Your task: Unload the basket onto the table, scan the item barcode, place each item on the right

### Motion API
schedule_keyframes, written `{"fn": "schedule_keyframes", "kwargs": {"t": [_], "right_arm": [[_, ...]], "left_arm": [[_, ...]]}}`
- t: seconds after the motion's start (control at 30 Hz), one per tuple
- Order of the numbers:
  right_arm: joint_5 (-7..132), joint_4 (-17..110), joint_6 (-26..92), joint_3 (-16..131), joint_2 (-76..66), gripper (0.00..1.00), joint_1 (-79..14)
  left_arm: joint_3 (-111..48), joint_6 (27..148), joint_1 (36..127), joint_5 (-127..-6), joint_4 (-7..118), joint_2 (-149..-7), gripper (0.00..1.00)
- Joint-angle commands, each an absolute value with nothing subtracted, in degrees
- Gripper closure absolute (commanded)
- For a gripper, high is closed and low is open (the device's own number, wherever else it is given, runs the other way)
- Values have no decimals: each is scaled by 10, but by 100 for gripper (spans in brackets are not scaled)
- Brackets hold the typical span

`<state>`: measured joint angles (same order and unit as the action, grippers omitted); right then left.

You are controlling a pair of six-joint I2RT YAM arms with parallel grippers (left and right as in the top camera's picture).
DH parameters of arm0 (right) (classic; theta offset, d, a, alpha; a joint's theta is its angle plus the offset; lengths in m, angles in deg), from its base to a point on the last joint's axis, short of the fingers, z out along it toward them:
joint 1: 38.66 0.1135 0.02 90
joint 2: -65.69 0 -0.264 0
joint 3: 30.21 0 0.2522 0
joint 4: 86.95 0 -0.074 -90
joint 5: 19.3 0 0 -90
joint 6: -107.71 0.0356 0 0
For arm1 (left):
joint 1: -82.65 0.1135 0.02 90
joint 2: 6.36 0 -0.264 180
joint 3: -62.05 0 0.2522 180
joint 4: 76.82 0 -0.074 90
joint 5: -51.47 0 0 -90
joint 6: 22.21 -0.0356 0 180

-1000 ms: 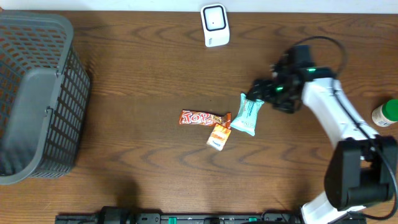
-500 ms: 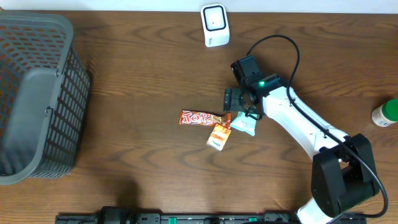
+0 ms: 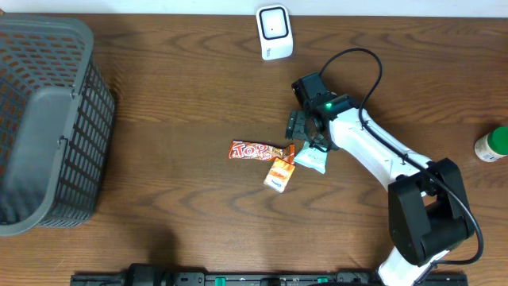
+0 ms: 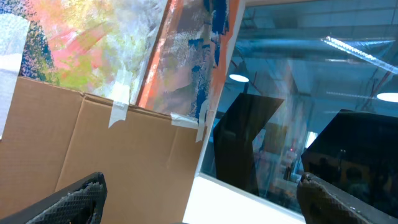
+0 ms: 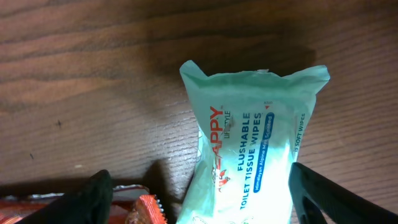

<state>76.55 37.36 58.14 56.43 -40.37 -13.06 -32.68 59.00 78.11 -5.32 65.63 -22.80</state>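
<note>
Lowered now, right pincer (image 5: pixel 200 198) stands wide astride wipes pack (image 5: pixel 255 134).

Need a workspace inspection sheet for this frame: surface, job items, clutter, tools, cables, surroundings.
Surface: wooden table, brown grain.
Job's things: flushable wipes pack lying flat mid-table; white scanner at the far edge, apart from it.
Clutter: red candy bar and orange packet beside the pack; grey basket at left; green-capped bottle at right edge.
Tools: right tool open, straddling the pack; left tool open, holding nothing.
Cables: black cable looping above the right arm.
Surroundings: cardboard and painted panel in left wrist view.
</note>
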Motion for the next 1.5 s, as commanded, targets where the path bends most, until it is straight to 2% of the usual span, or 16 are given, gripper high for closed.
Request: {"fn": "schedule_keyframes", "kwargs": {"t": [0.0, 0.3, 0.4, 0.5, 0.53, 0.57, 0.6, 0.77, 0.93, 1.03, 1.27, 1.33, 1.47], "right_arm": [[775, 379, 596, 564, -422, 22, -130], [771, 374, 618, 564, -473, 32, -130], [764, 375, 618, 564, -479, 53, -131], [761, 373, 618, 569, -474, 68, -131], [754, 370, 618, 574, -473, 78, -131], [745, 364, 618, 580, -472, 91, -132], [737, 361, 618, 585, -471, 98, -132], [701, 317, 602, 629, -470, 99, -147], [598, 300, 554, 646, -465, 99, -173], [473, 306, 485, 645, -465, 99, -206], [354, 309, 343, 639, -466, 99, -269], [331, 309, 321, 631, -466, 99, -289], [375, 307, 309, 610, -466, 99, -312]], "left_arm": [[-326, 593, 784, -48, 658, -225, 2], [-326, 593, 784, -48, 658, -225, 2], [-326, 593, 784, -48, 658, -225, 2], [-326, 593, 784, -48, 658, -225, 2], [-326, 593, 784, -48, 658, -225, 2], [-326, 593, 784, -48, 658, -225, 2], [-326, 593, 784, -48, 658, -225, 2], [-326, 593, 784, -48, 658, -225, 2], [-326, 593, 784, -48, 658, -225, 2], [-326, 593, 784, -48, 658, -225, 2], [-326, 593, 784, -48, 658, -225, 2], [-326, 593, 784, -48, 658, -225, 2], [-326, 593, 784, -48, 658, -225, 2]]}}
